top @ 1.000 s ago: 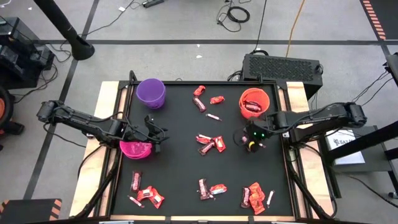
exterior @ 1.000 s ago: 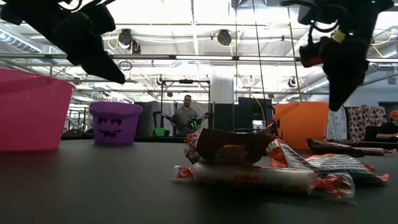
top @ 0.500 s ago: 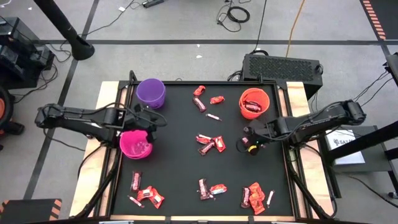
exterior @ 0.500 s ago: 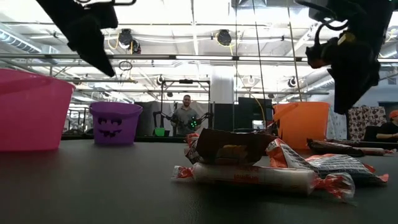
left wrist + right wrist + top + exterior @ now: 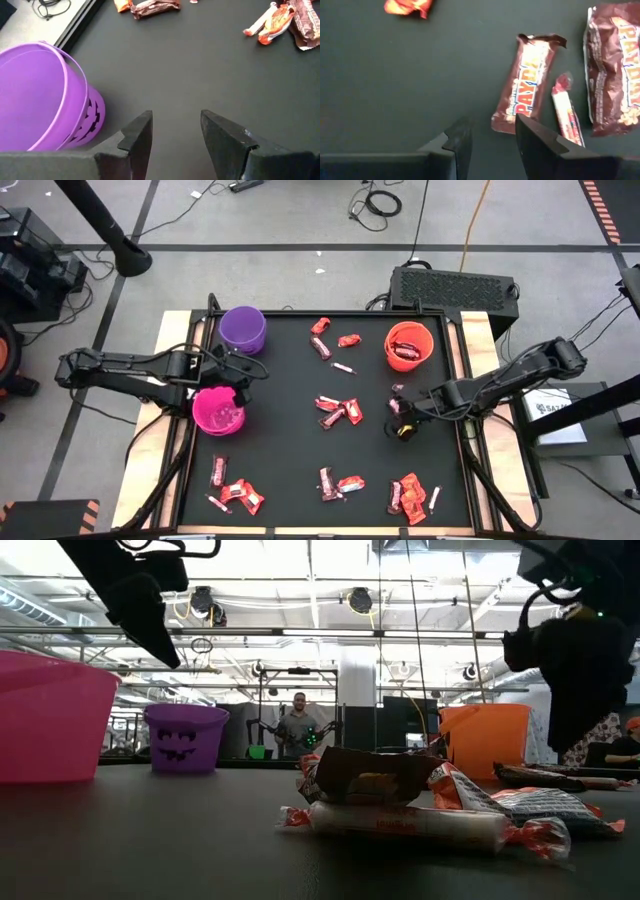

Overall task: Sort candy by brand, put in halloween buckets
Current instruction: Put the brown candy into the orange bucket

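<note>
Since a second ago, the right end effector (image 5: 398,417) has stayed roughly in place on the near side of the orange bucket (image 5: 408,345), jaws parted and empty over brown candy bars (image 5: 528,89). Left end effector (image 5: 245,377), open and empty, has left the pink bucket (image 5: 219,411) for the purple bucket (image 5: 243,329).

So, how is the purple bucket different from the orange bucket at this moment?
The purple bucket stands at the table's far left corner, and the orange bucket stands at the far right. In the high view the purple one looks empty, while the orange one holds dark red candy. The left gripper hovers close to the purple bucket; the right gripper is farther from the orange one. Both buckets are upright, round and similar in size.
</note>
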{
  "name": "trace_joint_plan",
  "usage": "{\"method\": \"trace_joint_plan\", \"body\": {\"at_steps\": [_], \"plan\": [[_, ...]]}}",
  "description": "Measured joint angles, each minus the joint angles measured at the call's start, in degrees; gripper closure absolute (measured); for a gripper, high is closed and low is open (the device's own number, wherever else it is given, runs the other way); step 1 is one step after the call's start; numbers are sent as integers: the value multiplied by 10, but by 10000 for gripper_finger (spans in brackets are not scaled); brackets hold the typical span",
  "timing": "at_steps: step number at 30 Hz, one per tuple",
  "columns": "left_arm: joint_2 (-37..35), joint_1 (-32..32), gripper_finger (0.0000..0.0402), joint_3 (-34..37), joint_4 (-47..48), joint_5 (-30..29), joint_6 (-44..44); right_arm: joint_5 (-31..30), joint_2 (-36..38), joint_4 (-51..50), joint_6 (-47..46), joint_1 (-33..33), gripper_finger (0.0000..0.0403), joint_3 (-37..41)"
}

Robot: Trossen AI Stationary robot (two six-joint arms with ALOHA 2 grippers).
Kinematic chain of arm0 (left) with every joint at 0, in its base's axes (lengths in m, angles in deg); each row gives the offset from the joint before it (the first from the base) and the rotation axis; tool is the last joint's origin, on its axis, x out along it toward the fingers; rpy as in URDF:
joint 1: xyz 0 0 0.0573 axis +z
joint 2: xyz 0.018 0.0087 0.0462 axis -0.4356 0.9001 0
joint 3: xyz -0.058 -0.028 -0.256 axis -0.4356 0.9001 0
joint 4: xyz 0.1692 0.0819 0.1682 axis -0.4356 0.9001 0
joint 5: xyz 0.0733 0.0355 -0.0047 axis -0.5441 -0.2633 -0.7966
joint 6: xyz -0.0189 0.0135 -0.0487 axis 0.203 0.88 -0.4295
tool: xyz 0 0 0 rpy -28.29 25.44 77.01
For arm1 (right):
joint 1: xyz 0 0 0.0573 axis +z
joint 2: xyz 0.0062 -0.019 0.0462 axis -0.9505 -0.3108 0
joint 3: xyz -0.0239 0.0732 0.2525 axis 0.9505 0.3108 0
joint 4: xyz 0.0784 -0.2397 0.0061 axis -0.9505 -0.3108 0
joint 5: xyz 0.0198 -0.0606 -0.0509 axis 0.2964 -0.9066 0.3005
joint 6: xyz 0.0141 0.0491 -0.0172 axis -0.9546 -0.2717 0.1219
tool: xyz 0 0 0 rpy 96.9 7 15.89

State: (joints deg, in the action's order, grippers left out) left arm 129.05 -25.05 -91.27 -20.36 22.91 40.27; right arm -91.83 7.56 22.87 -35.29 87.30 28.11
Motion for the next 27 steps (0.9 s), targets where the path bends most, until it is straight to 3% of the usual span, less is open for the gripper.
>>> {"method": "trace_joint_plan", "body": {"at_steps": [13, 19, 23, 27], "plan": [[1, 0, 226, 0, -8, 6, 0, -32, -126, 21, 6, 13, 267, -3], [1, 0, 226, 0, -8, 6, 0, -28, -143, 3, -16, 12, 270, -8], [1, 0, 226, 0, -8, 6, 0, -27, -144, -11, -26, 12, 295, -9], [1, 0, 226, 0, -8, 6, 0, -27, -144, -16, -23, 12, 348, -13]]}}
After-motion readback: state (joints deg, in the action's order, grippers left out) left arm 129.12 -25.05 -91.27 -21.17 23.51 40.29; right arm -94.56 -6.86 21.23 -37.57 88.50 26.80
